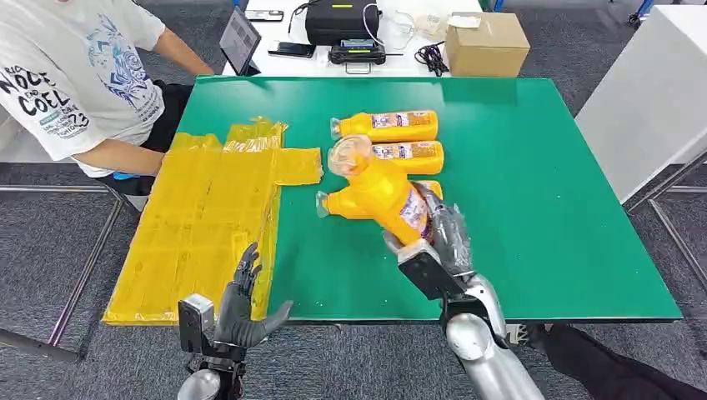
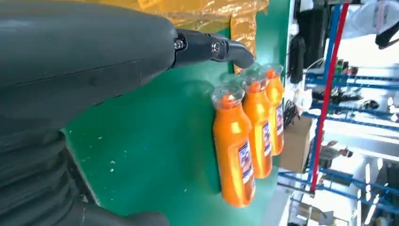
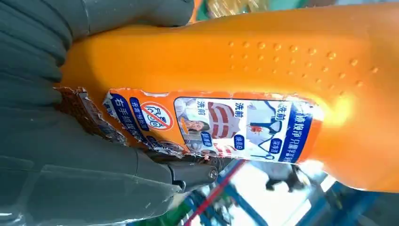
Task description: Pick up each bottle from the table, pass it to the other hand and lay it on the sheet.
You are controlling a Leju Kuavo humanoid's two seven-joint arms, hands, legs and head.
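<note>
My right hand grips an orange bottle by its lower body and holds it tilted above the green table, its clear cap pointing up and away. The right wrist view shows its label up close inside my right hand. Two more orange bottles lie side by side behind it. A third bottle lies partly hidden beneath it. The yellow sheet covers the table's left part. My left hand hovers open at the front edge by the sheet. Past its fingers, orange bottles show in a row.
A person in a white T-shirt sits at the far left with a forearm close to the sheet. Behind the green table, a white table carries a cardboard box, black devices and a tablet. Another white table stands on the right.
</note>
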